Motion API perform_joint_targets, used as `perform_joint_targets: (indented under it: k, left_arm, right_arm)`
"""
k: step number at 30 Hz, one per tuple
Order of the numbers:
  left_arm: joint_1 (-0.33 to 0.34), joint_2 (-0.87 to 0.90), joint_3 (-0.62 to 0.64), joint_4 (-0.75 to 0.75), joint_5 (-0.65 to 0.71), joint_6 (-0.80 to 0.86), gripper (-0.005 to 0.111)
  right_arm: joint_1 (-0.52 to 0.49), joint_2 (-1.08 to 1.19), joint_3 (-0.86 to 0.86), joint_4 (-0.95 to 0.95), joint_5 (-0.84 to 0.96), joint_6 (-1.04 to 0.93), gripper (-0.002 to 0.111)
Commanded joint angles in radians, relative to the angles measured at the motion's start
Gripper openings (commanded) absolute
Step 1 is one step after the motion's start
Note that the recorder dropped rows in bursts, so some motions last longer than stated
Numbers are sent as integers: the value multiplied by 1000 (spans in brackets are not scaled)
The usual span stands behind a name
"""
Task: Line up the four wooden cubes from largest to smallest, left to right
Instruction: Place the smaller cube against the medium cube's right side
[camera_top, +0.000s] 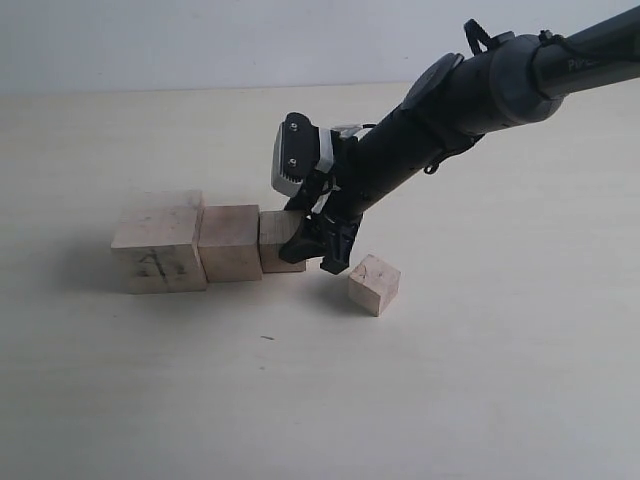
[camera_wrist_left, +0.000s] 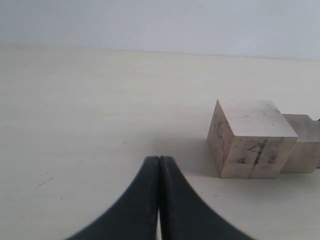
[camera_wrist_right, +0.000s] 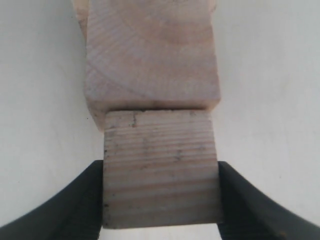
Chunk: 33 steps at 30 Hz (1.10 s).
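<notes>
Three of the four wooden cubes stand in a touching row. The largest cube (camera_top: 155, 245) (camera_wrist_left: 250, 140), with dark scribbles on its front, is at the left. The second cube (camera_top: 230, 240) (camera_wrist_left: 302, 142) (camera_wrist_right: 152, 55) comes after it, then the third cube (camera_top: 278, 238) (camera_wrist_right: 161, 172). My right gripper (camera_top: 316, 252) (camera_wrist_right: 161, 200) is shut on the third cube, a black finger pressed on each side, and the cube rests on the table against the second. The smallest cube (camera_top: 374, 284) lies apart to the right, turned at an angle. My left gripper (camera_wrist_left: 159, 162) is shut and empty, and does not show in the exterior view.
The pale tabletop (camera_top: 480, 400) spreads wide around the cubes. The right arm (camera_top: 470, 95) slants down from the upper right over the space behind the smallest cube. A light wall (camera_top: 200, 40) bounds the far table edge.
</notes>
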Motion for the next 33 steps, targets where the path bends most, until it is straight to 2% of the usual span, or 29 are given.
perform_joint_targets:
  k: [1,8,15,22,33]
  left_arm:
    - [-5,-5,3,2,-9,0,0]
    - [-5,-5,3,2,-9,0,0]
    - [-5,-5,3,2,-9,0,0]
    - [-5,-5,3,2,-9,0,0]
    - [-5,-5,3,2,-9,0,0]
  right_arm:
    - [1,-1,1,23,13,-13,0]
    - [1,-1,1,23,13,-15,0]
    - [1,-1,1,117,13,-24,0]
    - [1,-1,1,50,13,-26,16]
    - [1,-1,1,77,36,-41,29]
